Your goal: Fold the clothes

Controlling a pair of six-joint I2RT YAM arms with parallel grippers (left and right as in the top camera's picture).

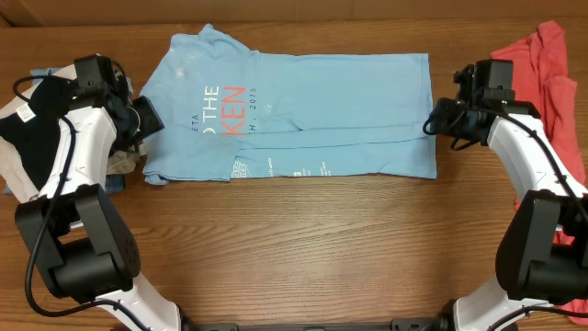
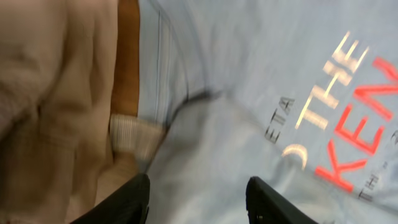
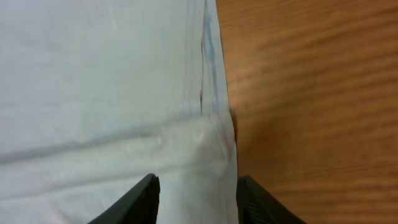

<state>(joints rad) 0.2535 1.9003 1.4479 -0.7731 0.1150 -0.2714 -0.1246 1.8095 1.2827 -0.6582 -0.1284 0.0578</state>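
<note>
Left fingers [image 2: 127, 204] are hanging parted, gripping nothing, over the blue T-shirt [image 1: 303, 110] at its left edge; right fingers [image 3: 138, 202], likewise released, are hovering above its opposite edge.

place: robotics lab bench | evidence: left arm [image 1: 69, 184], right arm [image 1: 537, 175] flanking wooden table [image 1: 303, 248], red garment pile [image 1: 551, 69]

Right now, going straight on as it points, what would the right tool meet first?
The blue T-shirt, whose edge lies below the parted fingers of the right tool; likely cloth before table, depth unclear.
</note>
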